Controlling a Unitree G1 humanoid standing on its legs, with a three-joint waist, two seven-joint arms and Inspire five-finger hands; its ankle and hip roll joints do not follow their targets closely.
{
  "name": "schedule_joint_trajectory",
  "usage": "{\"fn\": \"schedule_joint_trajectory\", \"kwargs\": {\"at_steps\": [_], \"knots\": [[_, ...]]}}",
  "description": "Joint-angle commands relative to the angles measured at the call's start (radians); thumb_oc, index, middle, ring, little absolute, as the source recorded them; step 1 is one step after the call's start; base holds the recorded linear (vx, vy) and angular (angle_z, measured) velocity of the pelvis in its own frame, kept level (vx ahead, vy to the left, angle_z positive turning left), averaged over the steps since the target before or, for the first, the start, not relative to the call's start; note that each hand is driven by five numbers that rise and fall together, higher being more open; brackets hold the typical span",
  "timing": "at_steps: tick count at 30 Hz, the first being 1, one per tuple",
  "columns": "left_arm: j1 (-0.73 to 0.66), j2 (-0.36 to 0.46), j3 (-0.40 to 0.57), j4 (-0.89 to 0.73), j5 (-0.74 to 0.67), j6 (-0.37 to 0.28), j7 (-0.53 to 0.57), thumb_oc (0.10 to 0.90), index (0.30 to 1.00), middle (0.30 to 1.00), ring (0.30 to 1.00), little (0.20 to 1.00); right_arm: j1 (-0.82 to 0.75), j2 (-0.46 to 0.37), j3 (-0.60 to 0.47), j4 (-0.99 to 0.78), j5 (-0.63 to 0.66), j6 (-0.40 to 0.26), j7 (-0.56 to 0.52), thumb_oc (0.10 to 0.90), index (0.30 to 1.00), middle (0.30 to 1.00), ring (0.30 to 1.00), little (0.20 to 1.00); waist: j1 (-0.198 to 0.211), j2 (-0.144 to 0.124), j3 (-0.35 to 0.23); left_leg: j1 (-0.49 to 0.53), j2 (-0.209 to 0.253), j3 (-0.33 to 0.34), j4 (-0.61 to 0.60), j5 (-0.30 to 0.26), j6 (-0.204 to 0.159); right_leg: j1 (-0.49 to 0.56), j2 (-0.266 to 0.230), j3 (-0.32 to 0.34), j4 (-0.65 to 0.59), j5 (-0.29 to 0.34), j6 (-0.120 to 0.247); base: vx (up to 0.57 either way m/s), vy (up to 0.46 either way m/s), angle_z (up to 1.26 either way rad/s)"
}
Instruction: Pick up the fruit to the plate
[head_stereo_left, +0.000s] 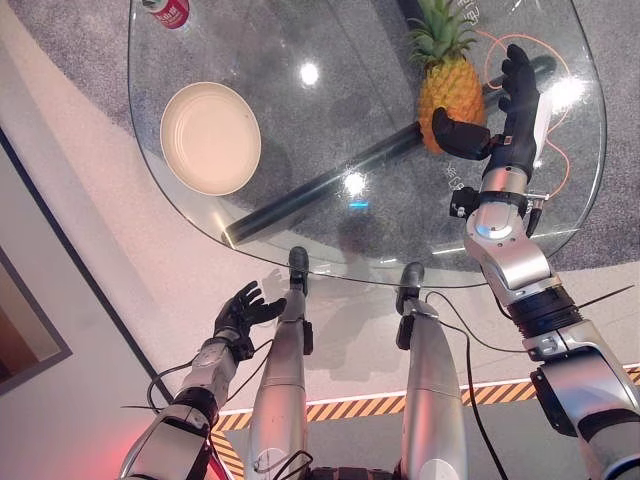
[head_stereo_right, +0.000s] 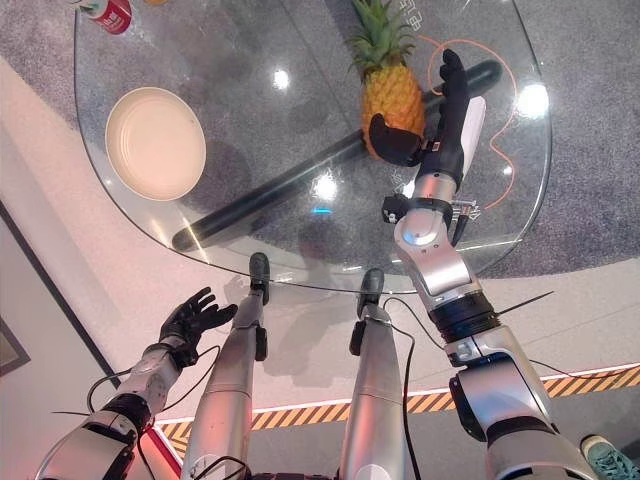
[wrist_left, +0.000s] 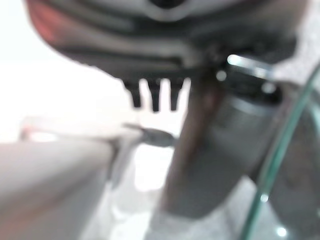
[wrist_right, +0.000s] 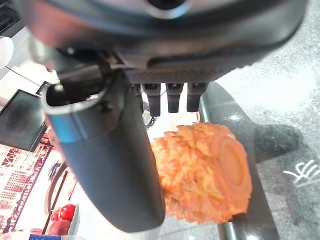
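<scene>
Right hand (head_stereo_left: 505, 125) open beside the pineapple (head_stereo_left: 448, 92): fingers straight and stretched upward along the fruit's right side, thumb (head_stereo_left: 457, 135) swung out across the lower front of the fruit and seemingly touching it near the base. Not yet closed round the fruit; from the right wrist view, fingers (wrist_right: 172, 97) pointing straight out above the pineapple (wrist_right: 205, 172), thumb lying alongside its scaly skin, the cut base of the fruit facing the camera.

Pineapple lying on its side on the glass bench (head_stereo_left: 330, 130), green crown pointing away from me, at the far right part of the top, well apart from the plate.

Plate (head_stereo_left: 210, 138) cream-coloured, round, sitting on the left part of the bench with nothing in it. Bottle with a red label at the far left edge of the bench, beyond the plate. Dark bar of the bench frame (head_stereo_left: 330, 185) visible through the glass, running diagonally from below the plate toward the pineapple.

Right arm reaching up from the lower right, forearm raised over the near edge of the bench, wrist straight, palm turned toward the fruit.

Left hand (head_stereo_left: 243, 308) hanging low off the bench, near its front edge at the lower left, fingers spread and relaxed, holding nothing. Fingertips (wrist_left: 154, 97) of it visible in the left wrist view, straight and free.
</scene>
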Motion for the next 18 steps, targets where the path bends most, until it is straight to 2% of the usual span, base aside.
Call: {"fn": "schedule_joint_trajectory", "kwargs": {"at_steps": [1, 18], "knots": [[0.04, 0.012, -0.02, 0.012, 0.006, -0.013, 0.007, 0.8, 0.9, 0.9, 0.9, 0.9, -0.069, -0.042, 0.001, -0.004, 0.008, -0.021, -0.067, 0.8, 0.9, 0.9, 0.9, 0.9, -0.006, 0.026, -0.015, -0.017, -0.069, 0.025, 0.098, -0.088, 0.061, 0.055, 0.063, -0.084, -0.203, 0.145, -0.038, 0.0, 0.0, 0.0], [0.038, 0.009, -0.024, 0.007, 0.01, -0.008, 0.005, 0.8, 0.9, 0.9, 0.9, 0.9, -0.069, -0.013, 0.04, 0.014, 0.046, 0.017, -0.008, 0.8, 0.9, 0.9, 0.9, 0.9, -0.001, 0.032, -0.015, -0.027, -0.071, 0.023, 0.096, -0.081, 0.061, 0.038, 0.066, -0.084, -0.193, 0.144, -0.039, 0.0, 0.0, 0.0]]}}
